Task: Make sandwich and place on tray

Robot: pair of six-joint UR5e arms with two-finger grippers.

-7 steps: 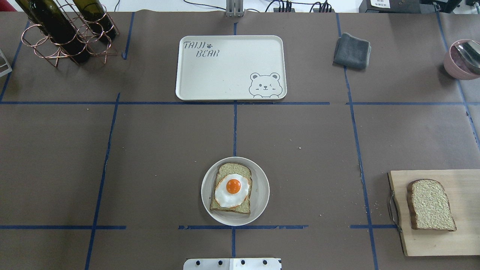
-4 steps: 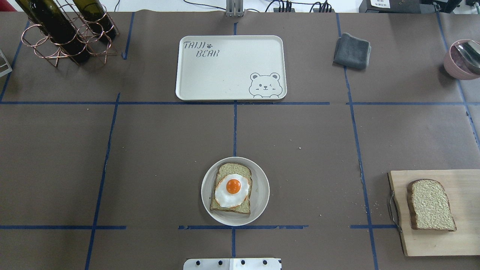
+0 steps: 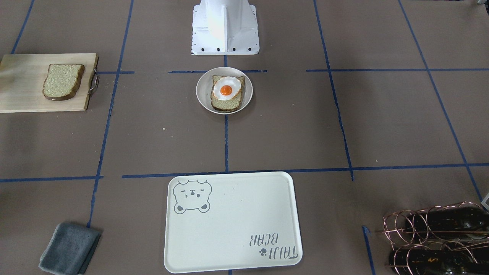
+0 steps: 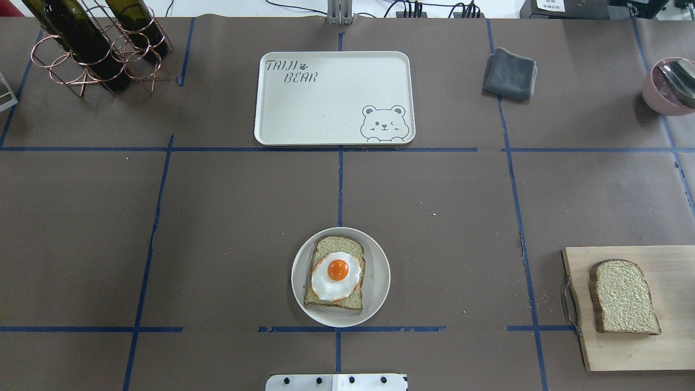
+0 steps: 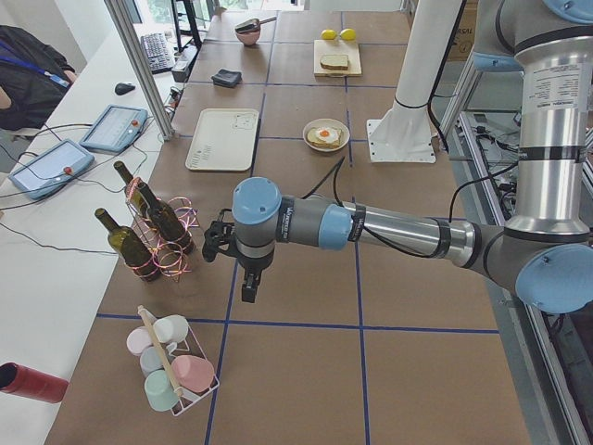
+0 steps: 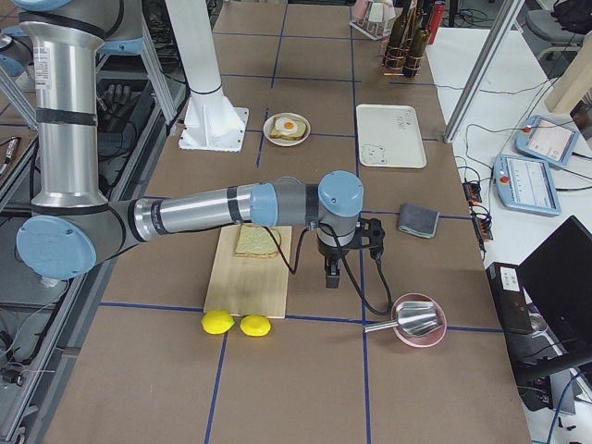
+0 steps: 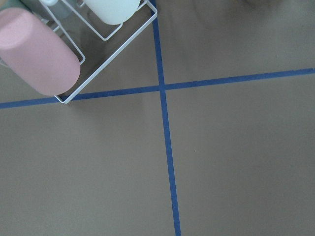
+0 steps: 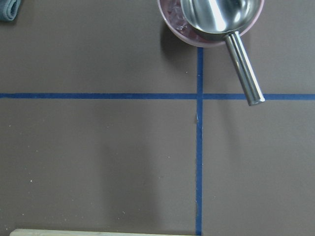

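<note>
Judging by the front-facing view, the sandwich is half built. One bread slice [image 3: 227, 104] lies in the small white dish [image 3: 201, 91] with the fried egg [image 3: 226, 88] on top, and nothing covers the egg. The second slice [image 3: 61, 81] lies flat on the cutting board [image 3: 23, 100], well apart from the dish on the robot's right. The tray [image 3: 233, 217] sits beyond the dish, away from the robot's base, with nothing on it.

The overhead view gives the same layout, and neither arm shows in it.

From the table's left end, the left pincer [image 5: 248, 289] hangs well apart from the dish. From the right end, the right pincer [image 6: 330, 276] hangs about as far from the dish as the second slice. For both, I cannot tell whether they are open or closed.

The left wrist camera shows only the table, blue tape, and a pink cup [image 7: 39, 54] and a pale one in a white wire rack — no fingers. The right wrist camera shows a steel scoop [image 8: 216, 12] in a bowl.

The step in hand looks like fetching the top slice. That calls for the right arm to come over the board, grip the slice by its edges, and lay it square on the egg — the tray comes after.
</note>
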